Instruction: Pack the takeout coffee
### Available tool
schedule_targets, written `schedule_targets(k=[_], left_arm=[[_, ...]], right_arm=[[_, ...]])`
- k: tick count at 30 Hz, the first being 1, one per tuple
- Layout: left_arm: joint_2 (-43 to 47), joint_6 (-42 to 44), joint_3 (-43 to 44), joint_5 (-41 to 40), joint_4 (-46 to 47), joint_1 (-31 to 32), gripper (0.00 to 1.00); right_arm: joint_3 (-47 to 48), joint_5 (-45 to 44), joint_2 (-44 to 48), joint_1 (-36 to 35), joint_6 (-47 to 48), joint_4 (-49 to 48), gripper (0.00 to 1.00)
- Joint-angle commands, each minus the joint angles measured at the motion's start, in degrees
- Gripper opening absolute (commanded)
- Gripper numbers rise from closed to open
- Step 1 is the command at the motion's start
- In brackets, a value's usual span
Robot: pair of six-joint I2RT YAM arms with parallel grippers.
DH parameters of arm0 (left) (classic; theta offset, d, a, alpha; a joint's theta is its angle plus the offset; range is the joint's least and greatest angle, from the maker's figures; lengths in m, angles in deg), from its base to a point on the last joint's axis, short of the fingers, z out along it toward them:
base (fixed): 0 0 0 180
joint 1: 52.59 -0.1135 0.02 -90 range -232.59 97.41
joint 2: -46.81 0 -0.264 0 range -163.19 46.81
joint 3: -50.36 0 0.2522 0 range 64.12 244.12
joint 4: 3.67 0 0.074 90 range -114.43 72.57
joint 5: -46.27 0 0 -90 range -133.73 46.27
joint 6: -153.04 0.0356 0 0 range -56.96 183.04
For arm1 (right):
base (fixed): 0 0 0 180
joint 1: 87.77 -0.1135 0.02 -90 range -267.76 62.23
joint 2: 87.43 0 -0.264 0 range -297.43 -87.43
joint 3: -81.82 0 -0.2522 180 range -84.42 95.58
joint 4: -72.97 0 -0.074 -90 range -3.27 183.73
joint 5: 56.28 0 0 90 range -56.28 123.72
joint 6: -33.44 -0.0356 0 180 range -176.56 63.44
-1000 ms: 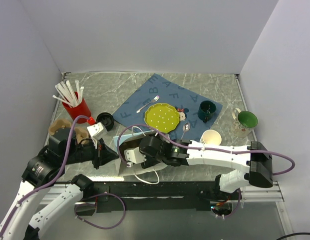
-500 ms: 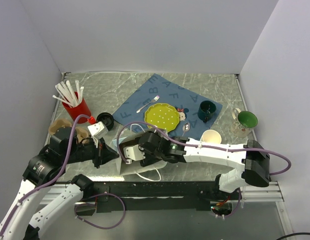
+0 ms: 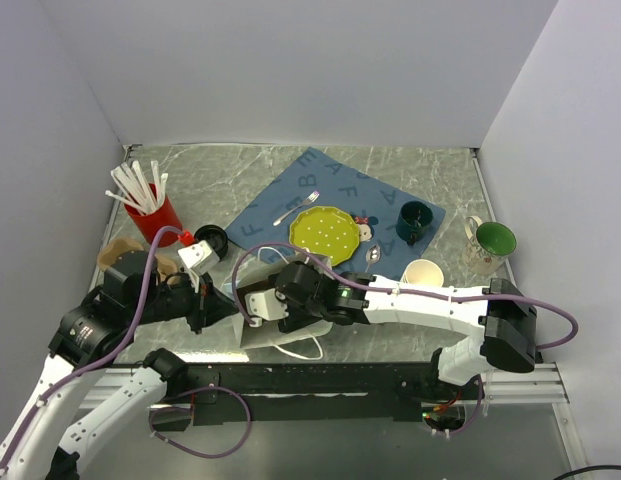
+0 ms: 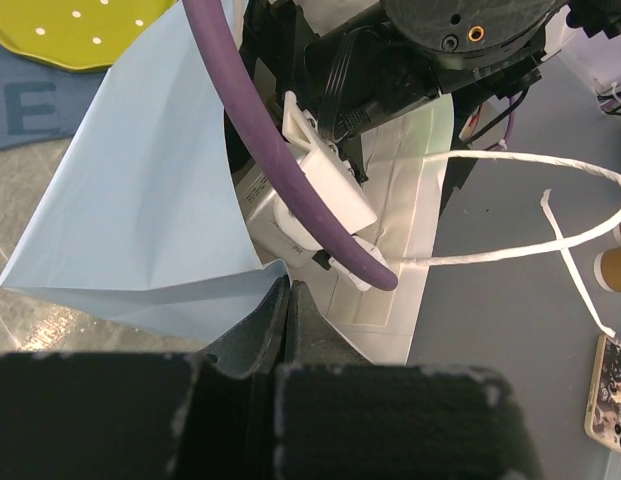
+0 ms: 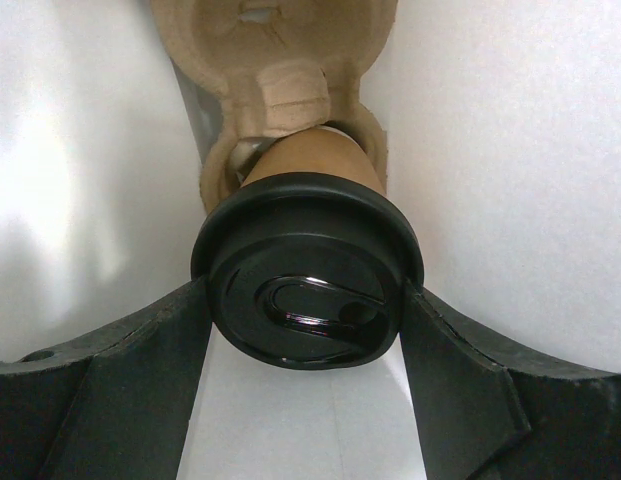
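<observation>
Top view: the right arm lies stretched flat to the left, its wrist buried in the mouth of the pale paper bag. The left gripper sits at the bag's left edge.

Left wrist: dark fingers pressed together, pinching the bag's thin, creased blue edge.

Right wrist: there's the coffee, a tan paper cup with a glossy round black lid. It's inside the bag, base in a moulded pulp carrier. The right gripper is clamped on the lid rim, one finger either side.
</observation>
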Motion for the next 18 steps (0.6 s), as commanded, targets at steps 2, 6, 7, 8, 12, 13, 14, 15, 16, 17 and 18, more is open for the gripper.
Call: schedule_targets(k=[2, 6, 7, 8, 12, 13, 14, 15, 16, 17, 18], left_arm=[[-0.90, -0.25, 1.08, 0.55, 3.25, 0.00, 0.01], [-1.34, -0.43, 1.17, 0.03, 3.69, 0.00, 0.01], [-1.34, -0.52, 1.25, -0.32, 3.77, 0.00, 0.01], [-1.43, -0.61, 1.25, -0.50, 3.78, 0.00, 0.01], [-0.91, -0.78, 0.82, -0.94, 4.13, 0.00, 0.01], [-0.90, -0.87, 0.73, -0.94, 4.13, 0.00, 0.01], [-0.90, -0.87, 0.81, -1.29, 4.04, 0.00, 0.01], [-0.73, -0.96, 0.81, -1.47, 4.04, 0.00, 0.01], [-0.73, -0.96, 0.81, -1.47, 4.04, 0.00, 0.01], [-0.82, -1.05, 0.81, -1.73, 4.13, 0.00, 0.01], [-0.73, -1.13, 0.81, -1.99, 4.13, 0.00, 0.01]], right_arm=[[-0.14, 2.69, -1.19, 0.30, -2.98, 1.04, 0.69], [1.61, 2.16, -0.83, 0.39, -4.12, 1.21, 0.80], [1.96, 2.24, -0.83, 0.47, -4.30, 1.39, 0.81], [2.66, 2.33, -0.66, 0.39, -4.47, 1.39, 0.82], [3.46, 1.54, -0.31, 0.39, -4.74, 1.74, 0.95], [3.72, 1.45, -0.13, 0.56, -4.65, 1.83, 0.96], [3.90, 1.54, 0.04, 0.48, -4.65, 2.35, 0.96], [4.08, 1.45, 0.13, 0.65, -4.82, 2.44, 0.96], [4.08, 1.37, 0.13, 0.65, -4.74, 2.53, 0.96], [4.08, 1.36, 0.40, 0.65, -4.82, 2.79, 0.96], [4.16, 1.36, 0.40, 0.65, -4.65, 3.32, 0.96]])
